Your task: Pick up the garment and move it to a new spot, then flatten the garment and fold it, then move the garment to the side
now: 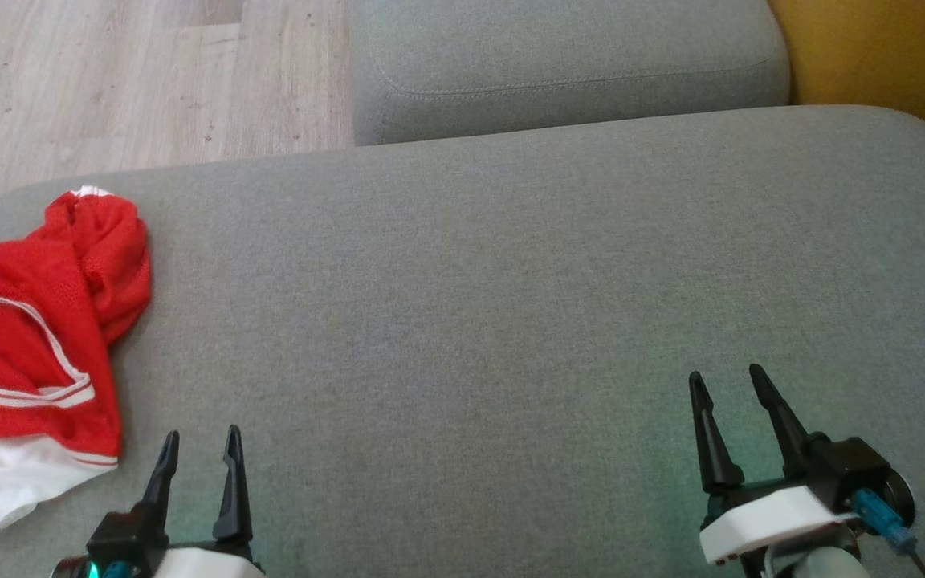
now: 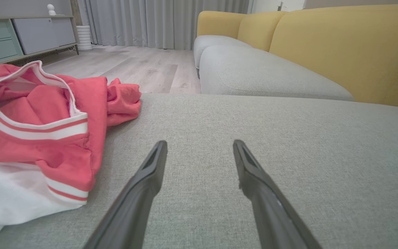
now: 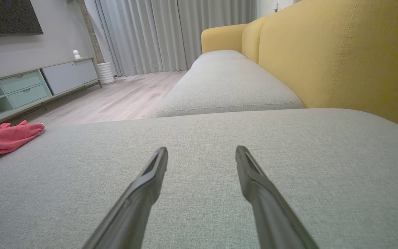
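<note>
Head view: the garment (image 1: 37, 321), red with white trim, was found crumpled at the left edge of the grey cushion (image 1: 511, 281), with a white part spread at its near end. The left pincer (image 1: 201, 432) was observed just beside the garment, to its right, fingers spread wide and nothing held. The right pincer (image 1: 725, 372) was noted well apart from the garment, over bare cushion, likewise wide open and empty. A second cushion (image 1: 567, 64), a yellow backrest (image 1: 880, 56) and a wood floor (image 1: 109, 80) were recorded beyond.
</note>
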{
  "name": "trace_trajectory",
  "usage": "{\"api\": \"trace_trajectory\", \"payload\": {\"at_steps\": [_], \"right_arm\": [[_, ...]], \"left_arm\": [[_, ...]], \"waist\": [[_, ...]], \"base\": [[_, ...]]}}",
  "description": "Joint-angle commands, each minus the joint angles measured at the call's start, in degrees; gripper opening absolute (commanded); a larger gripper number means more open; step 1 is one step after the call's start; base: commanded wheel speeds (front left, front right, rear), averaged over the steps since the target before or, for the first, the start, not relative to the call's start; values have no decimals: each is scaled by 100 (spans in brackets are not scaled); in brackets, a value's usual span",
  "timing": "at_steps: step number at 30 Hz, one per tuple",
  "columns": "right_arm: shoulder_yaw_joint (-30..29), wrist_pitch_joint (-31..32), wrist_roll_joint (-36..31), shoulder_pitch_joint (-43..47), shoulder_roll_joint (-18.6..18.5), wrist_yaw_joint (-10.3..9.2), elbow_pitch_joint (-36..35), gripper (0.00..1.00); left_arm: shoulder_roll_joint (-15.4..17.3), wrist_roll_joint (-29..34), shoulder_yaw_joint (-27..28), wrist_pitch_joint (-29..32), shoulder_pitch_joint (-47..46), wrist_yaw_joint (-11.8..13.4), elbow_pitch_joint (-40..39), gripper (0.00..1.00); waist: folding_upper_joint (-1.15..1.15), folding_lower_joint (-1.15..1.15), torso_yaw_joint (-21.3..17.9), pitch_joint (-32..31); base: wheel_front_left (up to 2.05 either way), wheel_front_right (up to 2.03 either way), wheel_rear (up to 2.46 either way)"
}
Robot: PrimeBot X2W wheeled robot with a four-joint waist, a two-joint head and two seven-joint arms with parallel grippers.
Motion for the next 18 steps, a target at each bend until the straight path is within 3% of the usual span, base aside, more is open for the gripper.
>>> {"api": "trace_trajectory", "payload": {"at_steps": [1, 18], "right_arm": [[118, -70, 15, -115, -52, 44, -128, 100], [132, -70, -1, -124, -52, 44, -47, 100]], "left_arm": [[41, -63, 206, -71, -164, 32, -111, 100], [27, -163, 239, -71, -210, 7, -11, 100]], "waist": [[0, 0, -2, -4], [0, 0, 7, -10]], "base": [[0, 0, 0], [0, 0, 0]]}}
